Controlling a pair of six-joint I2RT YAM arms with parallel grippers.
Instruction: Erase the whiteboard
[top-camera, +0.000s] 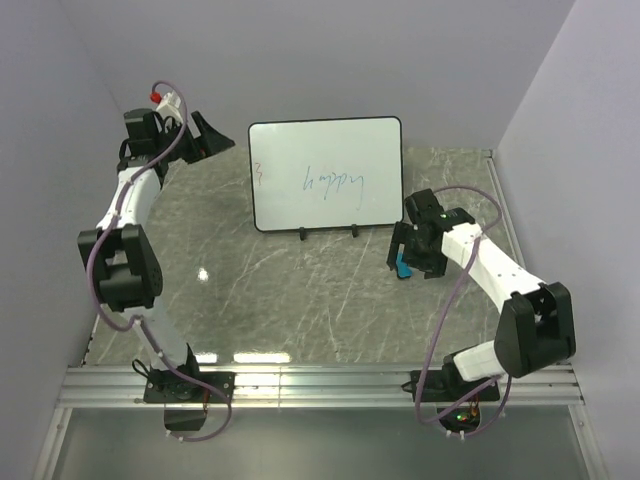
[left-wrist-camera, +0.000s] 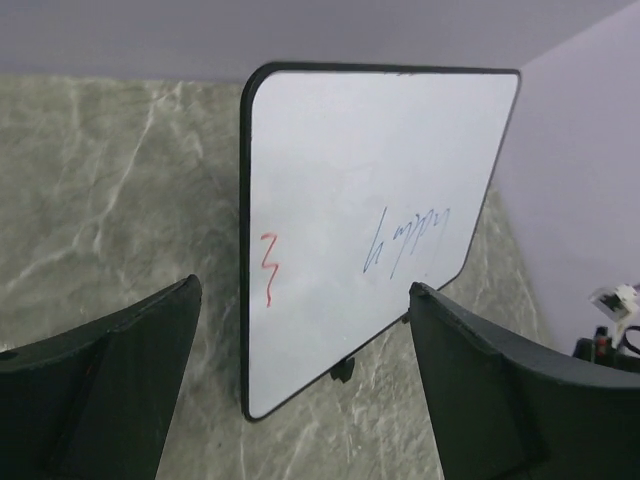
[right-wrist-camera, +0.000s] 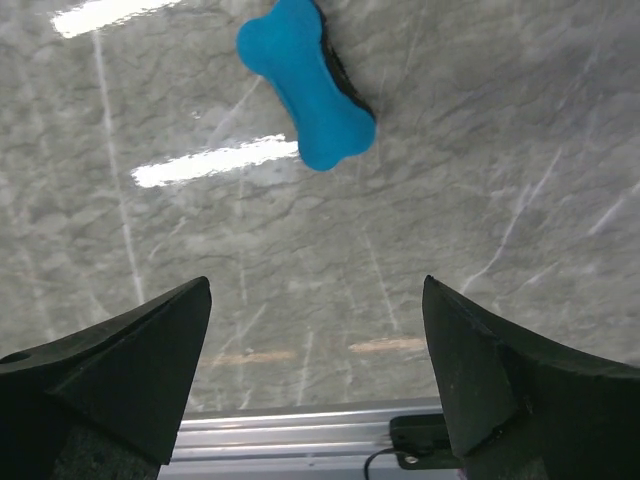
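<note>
As the left end effector (left-wrist-camera: 305, 284) gapes, the whiteboard (left-wrist-camera: 380, 150) edge stands apart.

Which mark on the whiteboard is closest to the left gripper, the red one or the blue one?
The red squiggle at the left edge of the whiteboard, the side toward the left gripper; the blue writing sits near the middle, farther off.

Your top camera sees the whole table (top-camera: 300, 300) from above and behind. It shares the whiteboard (top-camera: 300, 150) with your near left wrist view, and the eraser (right-wrist-camera: 305, 85) with your downward right one.
</note>
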